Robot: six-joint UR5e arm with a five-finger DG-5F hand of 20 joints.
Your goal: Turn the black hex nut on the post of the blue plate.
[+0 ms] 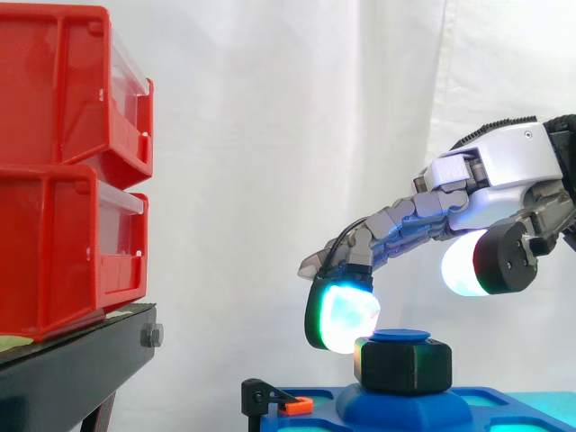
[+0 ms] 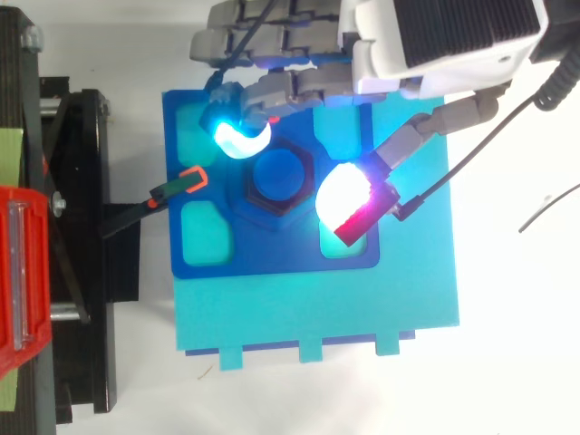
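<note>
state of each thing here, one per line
black hex nut, on the blue post, not gripped
robot hand, open, one pad at the nut's side, thumb raised clear
blue plate, lying flat
black clamp, orange tip on the plate's edge
red bins, stacked on the black stand

Black stand point(image 1: 76, 369) carries stacked red bins point(image 1: 54, 180); blue plate point(image 2: 281, 256) lies on cyan board point(image 2: 317, 313).

Grey-and-white hand point(image 1: 504, 166) with glowing cyan-white pads point(image 1: 346, 315).

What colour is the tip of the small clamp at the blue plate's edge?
Orange: the clamp's tip shows best in the side view.
</note>
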